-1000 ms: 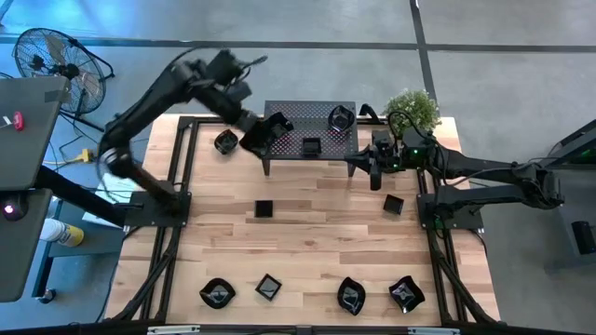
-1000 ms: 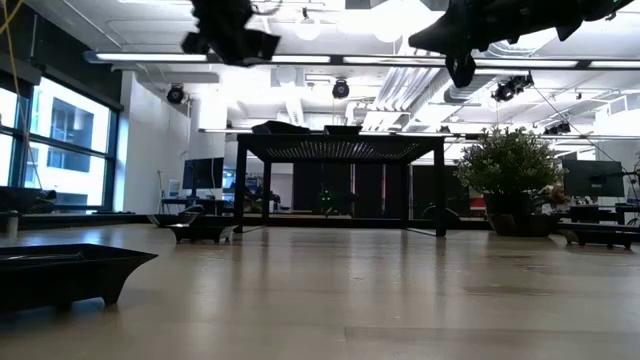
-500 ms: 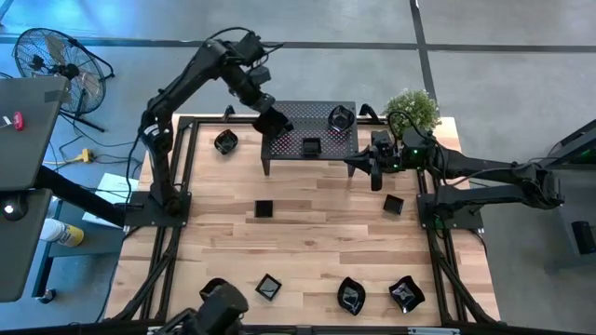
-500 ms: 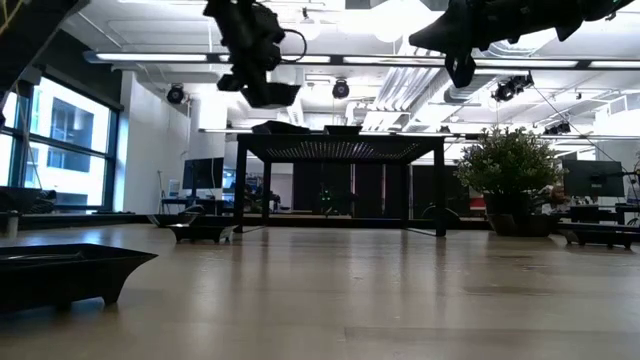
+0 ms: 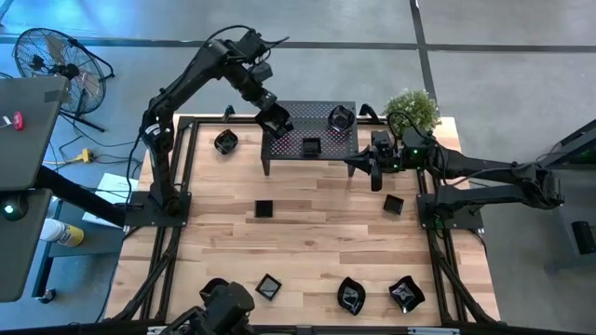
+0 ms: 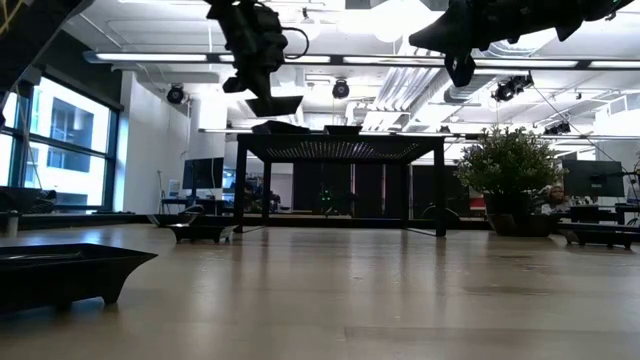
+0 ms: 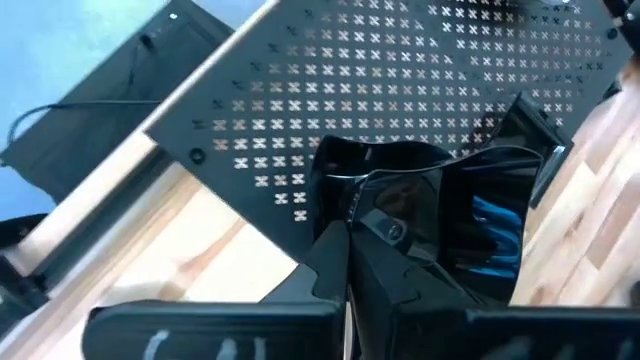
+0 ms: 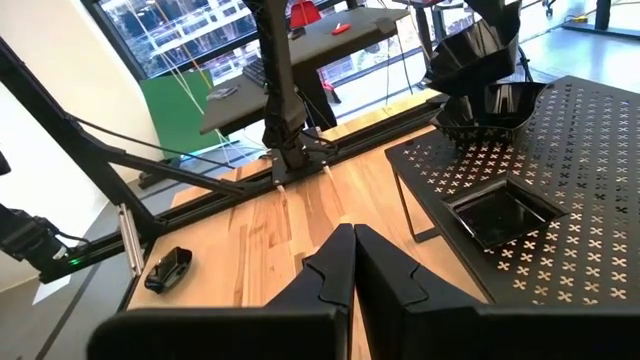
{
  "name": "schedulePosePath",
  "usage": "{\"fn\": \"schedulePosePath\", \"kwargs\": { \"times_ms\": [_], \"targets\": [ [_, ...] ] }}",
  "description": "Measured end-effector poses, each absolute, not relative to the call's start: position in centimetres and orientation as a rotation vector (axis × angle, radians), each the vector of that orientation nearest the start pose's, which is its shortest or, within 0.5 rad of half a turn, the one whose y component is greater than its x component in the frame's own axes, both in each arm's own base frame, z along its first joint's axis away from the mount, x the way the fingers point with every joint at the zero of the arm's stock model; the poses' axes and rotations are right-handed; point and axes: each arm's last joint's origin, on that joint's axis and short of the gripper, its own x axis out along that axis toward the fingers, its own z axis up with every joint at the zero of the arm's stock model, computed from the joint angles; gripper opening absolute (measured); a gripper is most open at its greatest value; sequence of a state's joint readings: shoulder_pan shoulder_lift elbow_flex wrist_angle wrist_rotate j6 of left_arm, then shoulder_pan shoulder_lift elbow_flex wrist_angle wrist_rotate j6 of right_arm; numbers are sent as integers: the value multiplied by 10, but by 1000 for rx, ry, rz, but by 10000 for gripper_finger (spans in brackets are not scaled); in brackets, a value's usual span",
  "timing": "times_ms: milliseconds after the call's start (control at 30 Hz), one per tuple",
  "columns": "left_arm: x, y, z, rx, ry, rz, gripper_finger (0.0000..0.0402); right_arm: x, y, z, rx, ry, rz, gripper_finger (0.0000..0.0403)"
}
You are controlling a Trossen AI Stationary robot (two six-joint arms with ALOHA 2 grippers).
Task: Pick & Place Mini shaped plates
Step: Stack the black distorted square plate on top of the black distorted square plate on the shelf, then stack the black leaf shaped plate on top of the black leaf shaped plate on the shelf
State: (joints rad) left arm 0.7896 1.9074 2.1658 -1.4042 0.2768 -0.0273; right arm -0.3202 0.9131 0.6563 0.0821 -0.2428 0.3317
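Your left gripper [image 5: 276, 118], clamped on a glossy black mini plate [image 7: 440, 215], has swung over the black perforated metal rack's [image 5: 321, 121] far-left corner; release looks next. Right gripper [image 5: 372, 172] waits shut, empty.

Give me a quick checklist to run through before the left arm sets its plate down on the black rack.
1. Grip: left hand is shut on a glossy black plate. Ok.
2. Position: the held plate is over the rack's left end in the high view. Ok.
3. Height: in the low view the plate hangs above the rack top, not touching. Ok.
4. Landing spot: the square plate and round plate already on the rack lie farther right. Another plate sits under the held one.
5. Other arm: right hand is shut, empty, off the rack's right end. Ok.
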Motion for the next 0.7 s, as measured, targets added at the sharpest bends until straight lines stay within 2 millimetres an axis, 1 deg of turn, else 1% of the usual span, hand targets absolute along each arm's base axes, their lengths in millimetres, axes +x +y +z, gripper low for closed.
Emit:
{"fn": "schedulePosePath", "kwargs": {
  "times_ms": [233,333,467,700],
  "targets": [
    [274,266,367,-643,1045,464,1,197,-58,292,379,154,-104,1],
    [275,267,365,-647,1051,464,7,197,-58,292,379,154,-105,3],
    [277,265,365,-637,1051,460,28,197,-58,292,379,153,-109,4],
    [278,265,366,-636,1045,460,84,197,-58,292,378,153,-109,4]
  ]
}}
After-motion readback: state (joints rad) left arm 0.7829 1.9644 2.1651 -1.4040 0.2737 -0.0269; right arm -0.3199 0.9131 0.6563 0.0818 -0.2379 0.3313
